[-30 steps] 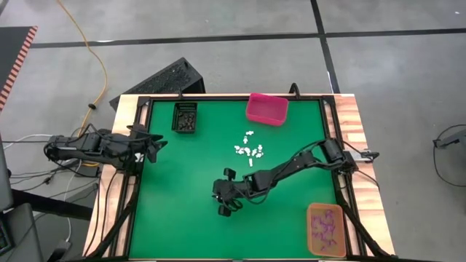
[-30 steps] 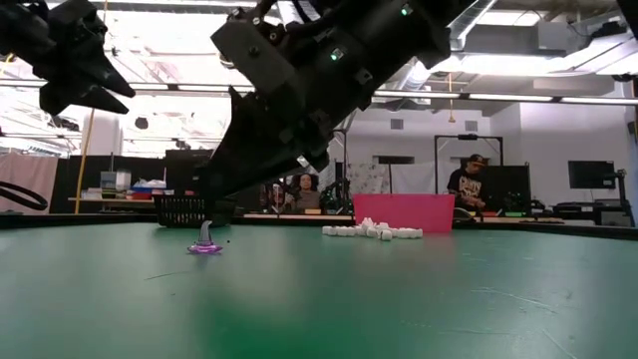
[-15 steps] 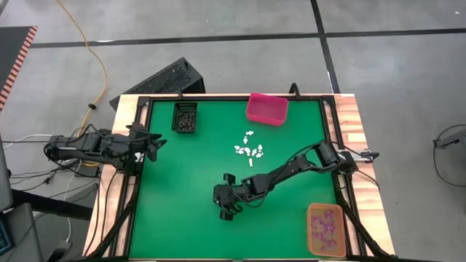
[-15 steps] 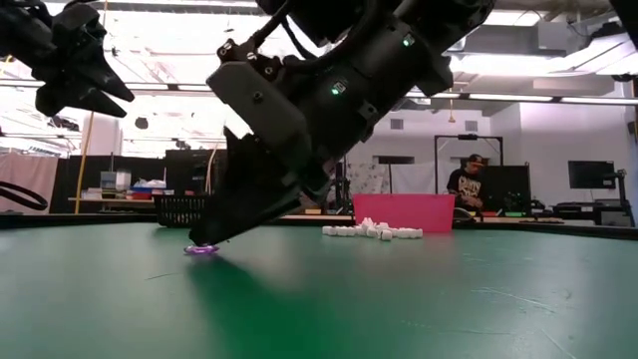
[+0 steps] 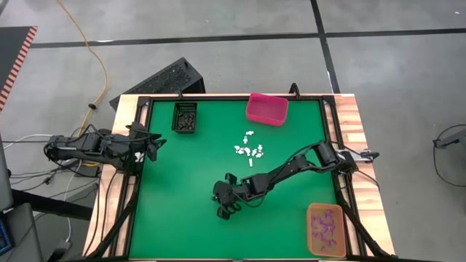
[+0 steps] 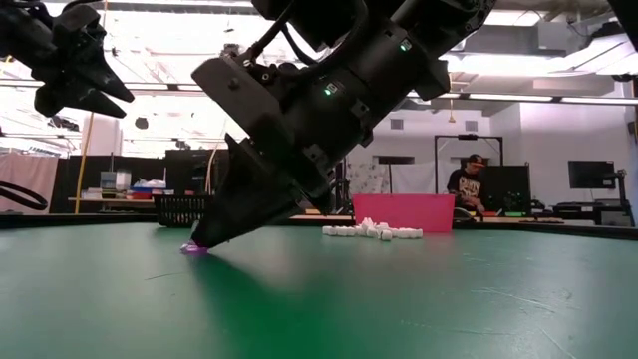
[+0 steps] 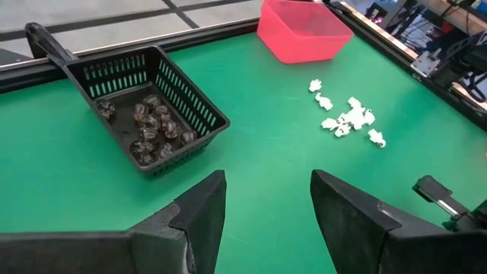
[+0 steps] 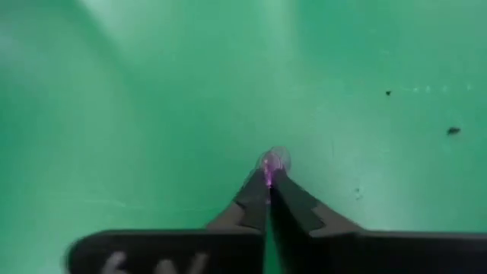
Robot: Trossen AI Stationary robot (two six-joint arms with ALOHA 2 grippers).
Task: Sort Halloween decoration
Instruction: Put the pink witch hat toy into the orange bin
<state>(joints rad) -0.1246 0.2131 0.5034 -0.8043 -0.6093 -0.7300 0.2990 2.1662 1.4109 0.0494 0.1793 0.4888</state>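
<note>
Right gripper pinched shut on a tiny purple trinket at mid-table on the green mat. Likely light, stiff, slippery plastic; best gripped at its narrow top. Left gripper waits open nr table's left edge.

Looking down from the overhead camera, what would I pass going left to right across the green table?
Left gripper waiting at the table's left edge → black bin → right gripper, fingers pinched on a purple trinket → white trinkets → pink bin → orange bin.
</note>
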